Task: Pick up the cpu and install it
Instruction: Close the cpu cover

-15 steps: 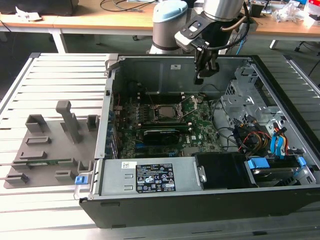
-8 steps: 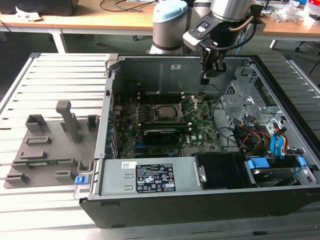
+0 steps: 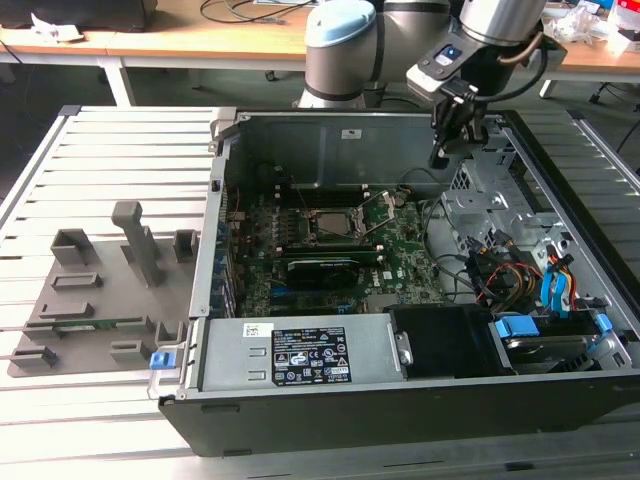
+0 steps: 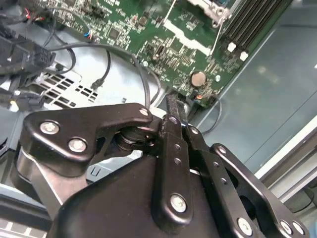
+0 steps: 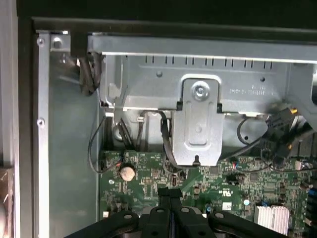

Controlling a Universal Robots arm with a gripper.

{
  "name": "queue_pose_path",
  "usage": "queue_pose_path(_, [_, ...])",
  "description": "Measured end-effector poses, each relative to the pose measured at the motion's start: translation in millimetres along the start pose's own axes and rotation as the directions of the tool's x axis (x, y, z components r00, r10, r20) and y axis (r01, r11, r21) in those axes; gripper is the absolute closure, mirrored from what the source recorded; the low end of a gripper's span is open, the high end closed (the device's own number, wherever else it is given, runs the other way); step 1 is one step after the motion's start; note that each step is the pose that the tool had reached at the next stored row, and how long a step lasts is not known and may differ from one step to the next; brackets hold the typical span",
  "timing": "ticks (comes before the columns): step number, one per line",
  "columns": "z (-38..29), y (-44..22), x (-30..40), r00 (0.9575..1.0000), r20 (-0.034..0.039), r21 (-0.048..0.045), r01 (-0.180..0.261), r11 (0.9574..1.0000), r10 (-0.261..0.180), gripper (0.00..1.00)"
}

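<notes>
Up over the motherboard's (image 3: 400, 255) edge the gripper (image 3: 441, 158) hung pressed together, empty, and the cpu (image 3: 329, 222) looked already seated in its socket (image 3: 306, 224).

In the exterior view, whether the cpu sat in the socket (image 3: 330, 222) was too small for you to tell. The arm (image 3: 500, 20) ran off that picture's edge. In the first wrist view, the gripper (image 5: 170, 192) body was cut off by the edge.
</notes>
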State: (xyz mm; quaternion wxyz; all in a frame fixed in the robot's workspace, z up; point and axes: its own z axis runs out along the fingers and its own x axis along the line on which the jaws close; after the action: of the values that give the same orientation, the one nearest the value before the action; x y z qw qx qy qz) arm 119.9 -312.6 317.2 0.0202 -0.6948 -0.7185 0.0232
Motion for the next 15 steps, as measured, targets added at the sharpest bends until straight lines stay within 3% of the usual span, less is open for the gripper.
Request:
queue_pose_path(6, [1.9,8.3,3.5,1.0000,0.0003,0.0003,0.000,1.0000,0.000,0.89])
queue_pose_path(8, [8.8,12.0,5.6,1.0000,0.0037,0.0010,0.000,1.0000,0.000,0.89])
queue_pose_path(10, [12.6,-3.3,6.2,1.0000,0.0039,0.0011,0.001,1.0000,-0.001,0.89])
queue_pose_path(11, [15.7,-6.7,6.1,1.0000,0.0038,0.0010,0.001,1.0000,-0.001,0.89])
queue_pose_path(15, [27.8,-6.5,5.9,1.0000,0.0041,0.0014,0.003,1.0000,-0.003,0.89])
